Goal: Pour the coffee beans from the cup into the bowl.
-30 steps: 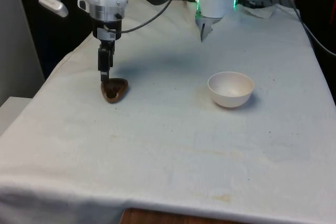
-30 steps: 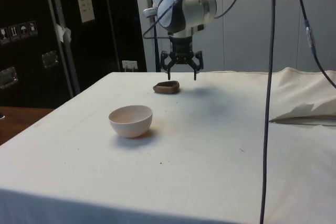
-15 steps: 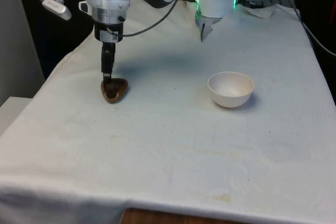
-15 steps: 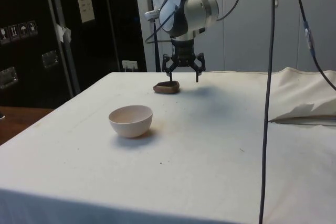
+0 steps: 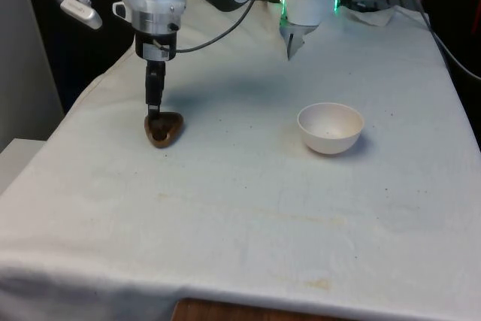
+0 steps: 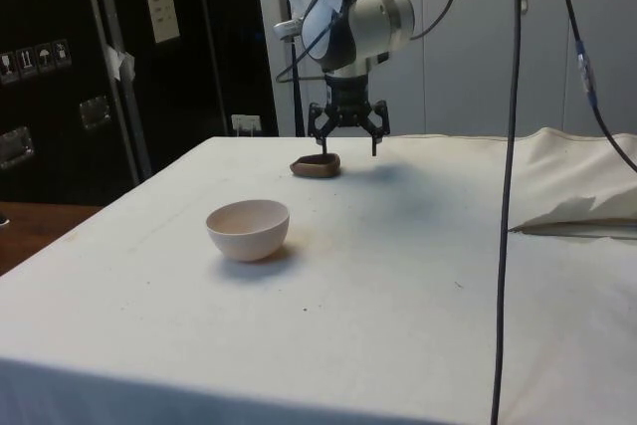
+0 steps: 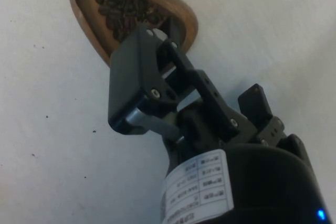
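Cup: shallow brown wooden cup (image 5: 164,128) with a teardrop rim, holding dark roasted coffee beans (image 7: 118,10), resting on the white-clothed worktop (image 5: 248,208) toward the front view's left.
Hand: black two-finger hand (image 6: 347,143) pointing straight down over the cup, fingers spread apart; one finger (image 6: 321,145) dips to the cup's rim, the other (image 6: 373,143) hangs above bare cloth beside it. Nothing pinched.
Bowl: round off-white bowl (image 5: 331,128), upright on the worktop, well apart from the cup toward the front view's right.
Cloth: faint brownish stains (image 5: 319,284) near the worktop's near edge.
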